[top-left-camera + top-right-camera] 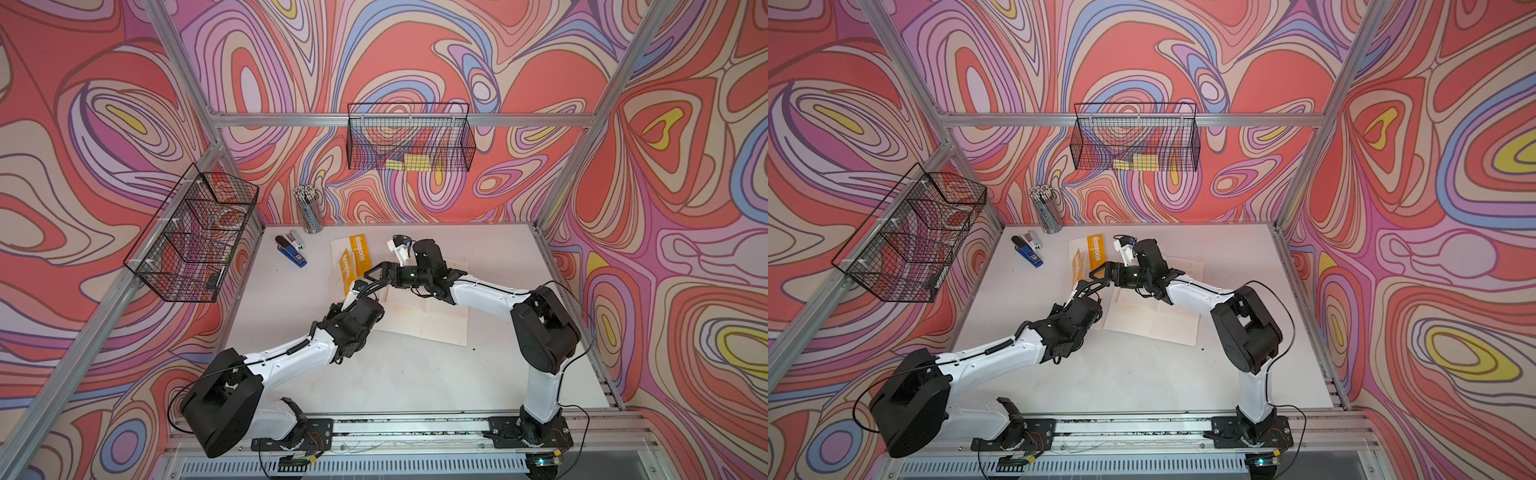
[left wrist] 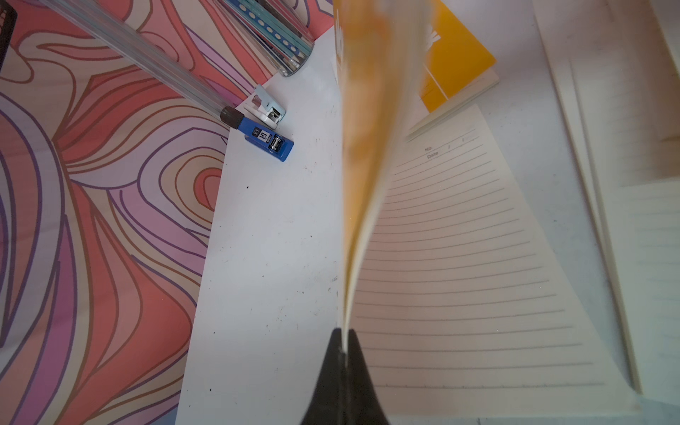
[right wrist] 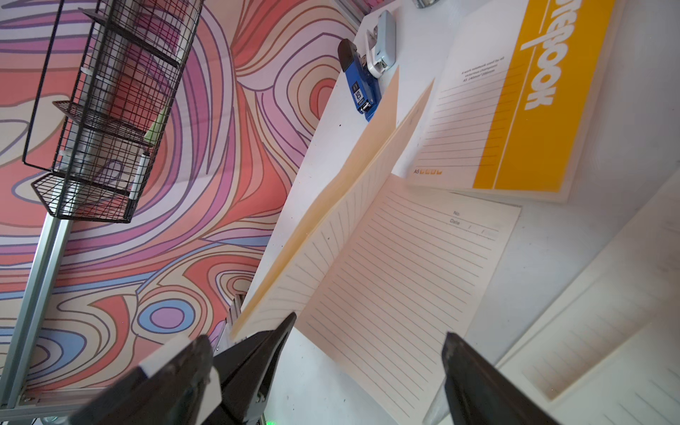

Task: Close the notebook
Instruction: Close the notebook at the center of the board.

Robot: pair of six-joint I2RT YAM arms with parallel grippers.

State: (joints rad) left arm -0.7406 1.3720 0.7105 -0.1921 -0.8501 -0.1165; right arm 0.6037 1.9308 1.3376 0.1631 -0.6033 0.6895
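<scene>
The open notebook (image 3: 404, 272) lies on the white table (image 2: 265, 257) between the two arms; its right-hand lined page rests flat, while its left half, yellow cover (image 1: 347, 269) outermost with a few leaves behind it, stands nearly upright above the spine. The left gripper (image 2: 344, 346) has its jaws pressed together on the free edge of that raised half, pinching cover and leaves as one thin sheaf. The right gripper (image 3: 371, 327) has its jaws spread wide and hovers well above the open notebook, holding nothing and clear of the paper. Just behind lies a closed notebook (image 3: 533, 92) with a yellow band; to the right, apart from the one I am working, lies a further open booklet (image 3: 607, 323); a blue stapler (image 2: 270, 141) sits near the table's far left corner.

Handling, as I judge it: light, thin and floppy; the sheaf bows in the left wrist view, so it would likely sag or fan if let go high; paper on a smooth table slides readily. The best hold is the outer edge, far from the spine, carried over in an arc; the open right gripper could steady the flat page so the book does not skate, then clear away before the cover lands.
</scene>
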